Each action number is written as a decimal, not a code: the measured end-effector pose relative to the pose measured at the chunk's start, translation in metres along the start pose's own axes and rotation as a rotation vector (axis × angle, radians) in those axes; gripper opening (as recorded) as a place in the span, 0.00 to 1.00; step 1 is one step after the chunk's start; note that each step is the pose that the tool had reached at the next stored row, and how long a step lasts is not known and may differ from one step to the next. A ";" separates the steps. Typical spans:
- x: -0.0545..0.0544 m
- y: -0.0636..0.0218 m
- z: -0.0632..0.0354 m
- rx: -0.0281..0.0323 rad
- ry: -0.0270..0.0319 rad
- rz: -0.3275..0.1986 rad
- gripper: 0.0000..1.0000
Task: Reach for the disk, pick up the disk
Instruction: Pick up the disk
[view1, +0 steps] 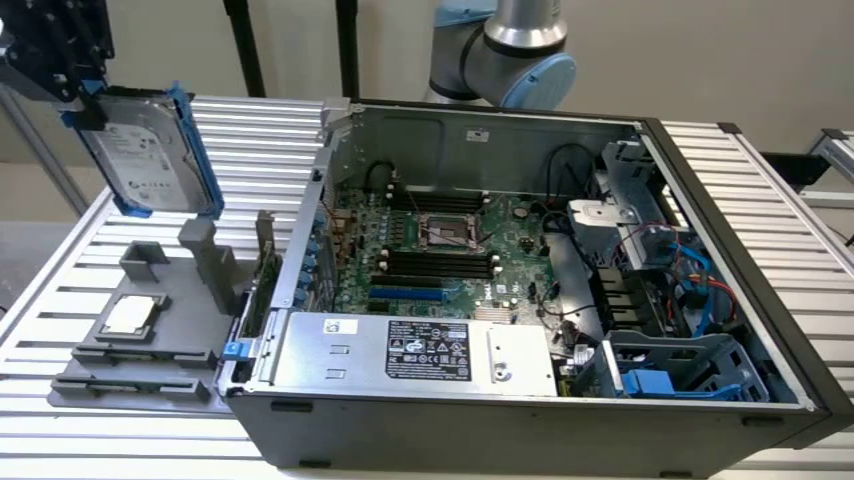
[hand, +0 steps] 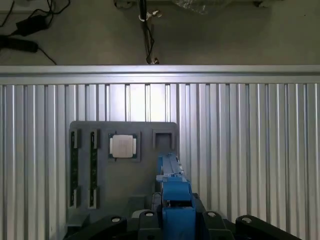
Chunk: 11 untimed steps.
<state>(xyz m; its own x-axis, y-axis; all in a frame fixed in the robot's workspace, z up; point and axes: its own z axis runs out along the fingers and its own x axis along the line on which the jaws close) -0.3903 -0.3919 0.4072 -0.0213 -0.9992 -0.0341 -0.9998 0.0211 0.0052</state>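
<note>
Exterior view: pincer clamps flat rect. disk, blue-framed.

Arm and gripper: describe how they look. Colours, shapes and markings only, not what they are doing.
The arm is a thick round tube of silver-grey metal, and its rounded grey joint housings have light blue caps. The gripper is black and angular, built from flat plates. In the wrist view, small round silver screw heads sit along its black body. No lettering can be made out on either.
</note>
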 end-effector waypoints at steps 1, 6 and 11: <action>0.000 -0.0032 -0.0033 -0.0002 -0.0031 -0.001 0.33; 0.000 -0.0215 -0.0197 -0.0005 -0.0188 -0.005 0.33; 0.002 -0.0426 -0.0372 -0.0008 -0.0310 -0.006 0.33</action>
<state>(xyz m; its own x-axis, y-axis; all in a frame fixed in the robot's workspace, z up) -0.3475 -0.3956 0.4442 -0.0153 -0.9978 -0.0651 -0.9999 0.0150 0.0057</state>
